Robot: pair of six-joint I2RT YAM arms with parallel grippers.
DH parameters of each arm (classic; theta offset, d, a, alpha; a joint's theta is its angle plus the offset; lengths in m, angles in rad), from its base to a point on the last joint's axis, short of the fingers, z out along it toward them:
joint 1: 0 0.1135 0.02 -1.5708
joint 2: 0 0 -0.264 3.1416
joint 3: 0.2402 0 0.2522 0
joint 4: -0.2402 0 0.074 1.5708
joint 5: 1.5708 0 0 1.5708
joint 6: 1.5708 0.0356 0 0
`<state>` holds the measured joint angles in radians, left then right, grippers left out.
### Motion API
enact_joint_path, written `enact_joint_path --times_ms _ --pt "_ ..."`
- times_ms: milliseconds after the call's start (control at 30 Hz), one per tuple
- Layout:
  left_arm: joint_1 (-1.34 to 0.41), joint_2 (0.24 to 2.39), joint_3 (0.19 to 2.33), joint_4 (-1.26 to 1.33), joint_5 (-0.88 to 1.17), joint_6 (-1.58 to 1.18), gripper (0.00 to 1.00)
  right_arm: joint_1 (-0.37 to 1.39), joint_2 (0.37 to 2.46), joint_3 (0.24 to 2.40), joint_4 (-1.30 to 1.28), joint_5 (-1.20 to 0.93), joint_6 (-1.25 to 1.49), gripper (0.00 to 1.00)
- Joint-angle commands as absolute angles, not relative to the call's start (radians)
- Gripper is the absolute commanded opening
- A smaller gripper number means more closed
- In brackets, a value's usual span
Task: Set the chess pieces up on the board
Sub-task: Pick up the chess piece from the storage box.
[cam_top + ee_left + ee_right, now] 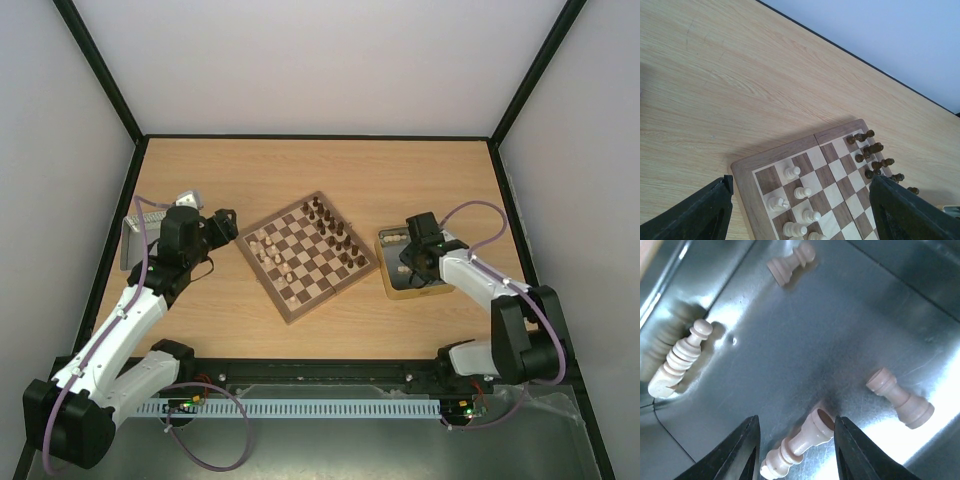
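Observation:
The board (308,256) lies turned at an angle in the middle of the table. Several cream chess pieces (270,250) stand on its left side, and they show in the left wrist view as cream chess pieces (801,192) on the board (747,170). My left gripper (225,228) hovers open at the board's left corner, holding nothing. My right gripper (796,419) reaches down into a metal tin (815,330). It is open around a cream piece (800,445) lying on its side. The right finger (855,450) is close to that piece's base; the left finger stands apart.
Dark brown pieces (335,230) line the board's right side. The tin (383,270) sits right of the board. Inside it lie a tall cream piece (680,360), a pawn (790,262) and another cream piece (900,397). A grey metal lid (135,240) lies at the far left.

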<state>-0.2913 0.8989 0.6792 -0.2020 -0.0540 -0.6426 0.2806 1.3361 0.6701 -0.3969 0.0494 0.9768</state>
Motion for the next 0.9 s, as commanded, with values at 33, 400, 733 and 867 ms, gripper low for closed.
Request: enact_joint_path --times_ms 33,400,733,867 --pt "-0.285 0.896 0.666 -0.193 -0.071 -0.632 0.77 0.277 1.386 0.664 -0.395 0.004 1.006 0.39" --pt "-0.282 0.897 0.666 -0.196 -0.075 -0.629 0.77 0.276 1.456 0.670 -0.353 0.022 0.986 0.27" --pt "-0.299 0.908 0.661 -0.095 0.154 -0.550 0.77 0.276 1.366 0.647 -0.229 -0.054 0.977 0.07" --pt "-0.366 0.923 0.665 -0.050 0.185 -0.527 0.77 0.277 1.239 0.640 -0.195 -0.090 1.047 0.07"
